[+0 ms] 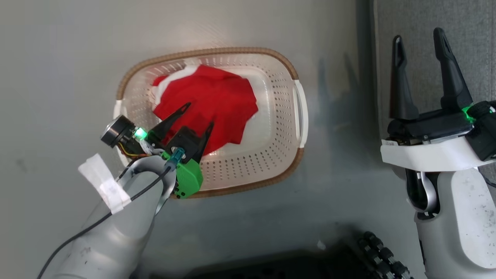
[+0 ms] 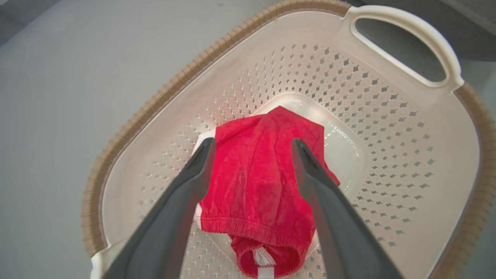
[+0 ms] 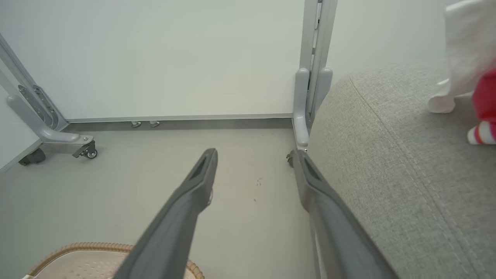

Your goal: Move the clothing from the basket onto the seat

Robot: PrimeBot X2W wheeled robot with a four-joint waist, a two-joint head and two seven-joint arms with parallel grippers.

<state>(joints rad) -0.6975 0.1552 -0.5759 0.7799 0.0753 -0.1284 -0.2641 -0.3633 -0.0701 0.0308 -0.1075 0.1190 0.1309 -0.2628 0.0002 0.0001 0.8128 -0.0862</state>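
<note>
Clearly, in the head view the left hand [image 1: 201, 114] hangs over the basket [image 1: 209, 51] with its two fingers spread and nothing between them. Whether the tips already touch the clothing [image 1: 217, 93] cannot be decided from here. The clothing is a crumpled red heap with some white at its far edge, lying in the middle of the basket, which stands on the grey floor [image 1: 58, 58]. The right hand [image 1: 418, 35] is also released and empty, raised beside the seat [image 1: 476, 46], well apart from the basket.

In the left wrist view the fingers stand on both sides of the red fabric. It looks thin and soft, with a gathered elastic hem and a small white strip at the near end. The step in hand seems to be the grasp. To do it well, the hand should go down until the tips press into the heap, then close on a thick fold near the middle and not on the thin hem. After that it should lift above the rim before it goes to the seat.

In the right wrist view the right hand is open above the floor, one finger beside the rounded corner of the seat. At the far right of the seat lies a red and white cloth [image 3: 482, 100], probably a garment already placed.
</note>
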